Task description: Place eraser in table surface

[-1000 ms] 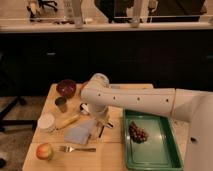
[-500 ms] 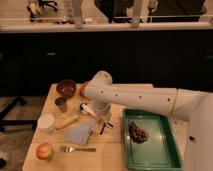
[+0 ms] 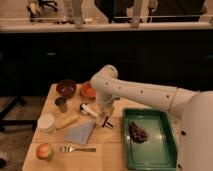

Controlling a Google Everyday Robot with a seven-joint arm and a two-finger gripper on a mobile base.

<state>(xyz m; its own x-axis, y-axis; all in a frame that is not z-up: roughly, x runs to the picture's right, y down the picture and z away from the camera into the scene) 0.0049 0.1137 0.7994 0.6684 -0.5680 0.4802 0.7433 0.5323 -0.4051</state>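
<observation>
The table surface [image 3: 112,145] looks like matt pale wood. The tray [image 3: 170,145] seems smooth green plastic, the fork [image 3: 77,149] shiny metal, the cloth [image 3: 80,133] soft and matt. The gripper [image 3: 106,120], beside the eraser [image 3: 107,123], hangs from glossy white casing.

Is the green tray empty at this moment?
No, the green tray holds a dark bunch of grapes, while the gripper is over the table, left of the tray.

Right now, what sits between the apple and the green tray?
In the camera view, a fork lies between the apple and the green tray, then bare table. The gripper hangs farther back, by the eraser.
</observation>
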